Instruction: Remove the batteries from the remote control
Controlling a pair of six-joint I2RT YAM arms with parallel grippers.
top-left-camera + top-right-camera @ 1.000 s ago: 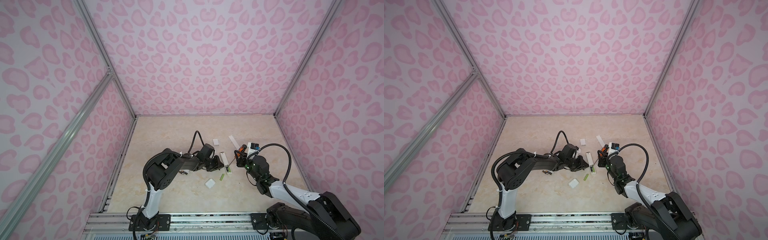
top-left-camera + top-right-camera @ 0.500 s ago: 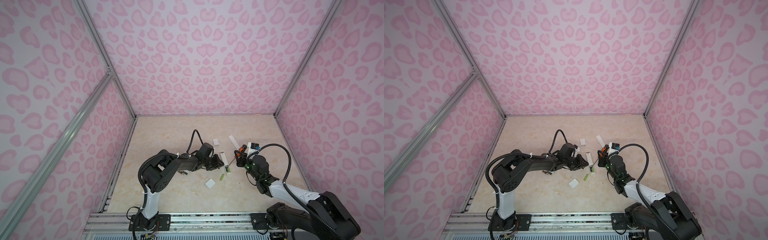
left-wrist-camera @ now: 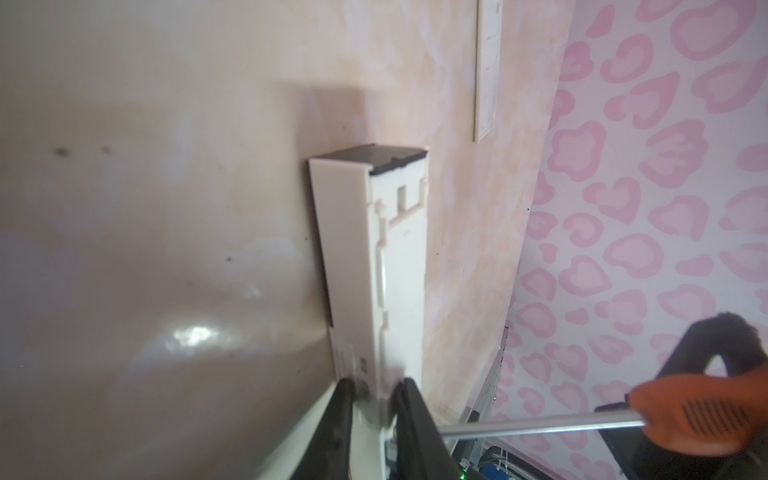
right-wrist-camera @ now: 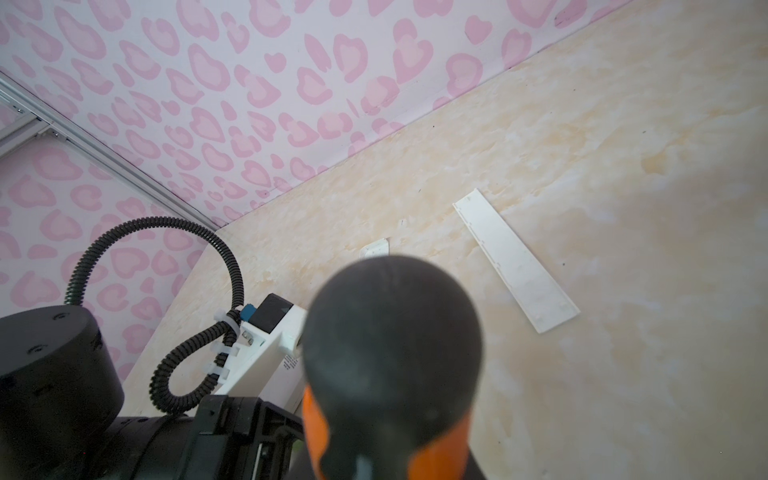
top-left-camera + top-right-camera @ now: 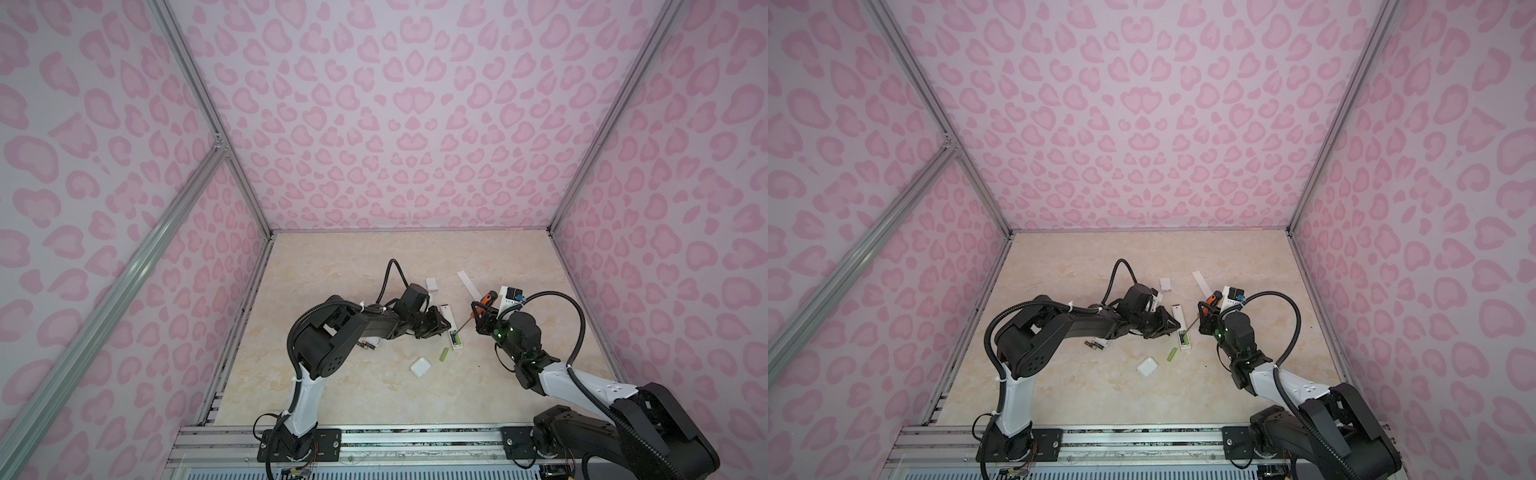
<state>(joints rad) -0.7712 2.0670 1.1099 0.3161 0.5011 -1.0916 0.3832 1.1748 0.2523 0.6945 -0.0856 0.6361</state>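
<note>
**Lever the green battery out of the remote**

With the left gripper (image 3: 376,399) pinching the remote (image 3: 399,270), fingers (image 3: 415,424) pressed on its two long faces, brace hard against the push to come. With the right gripper (image 5: 482,314) clamped on the orange handle of the screwdriver (image 5: 487,299), set the metal tip at one end of the cell, in the open end of the remote that points toward the arm bases. Pry upward in short, gentle strokes; no stabbing. Probably worth tipping the remote a little toward its open face, so as to let the cell roll free. Beware of the tip skating over the plastic. Beware too of a sudden pop flinging the cell away from the remote.

Inside the compartment (image 5: 1182,340): one lime-green battery (image 5: 458,340) in place, judging by both top views. Alongside it a dark slot, apparently empty, though too small to be sure.

Outside:
- A loose battery (image 5: 444,354), also lime-green, flat on the table (image 5: 374,270) just beside the remote's open end.
- A white cover (image 5: 420,367) a little farther from that end.
- Two dark batteries (image 5: 366,345) well apart from the remote, past the left forearm.
</note>
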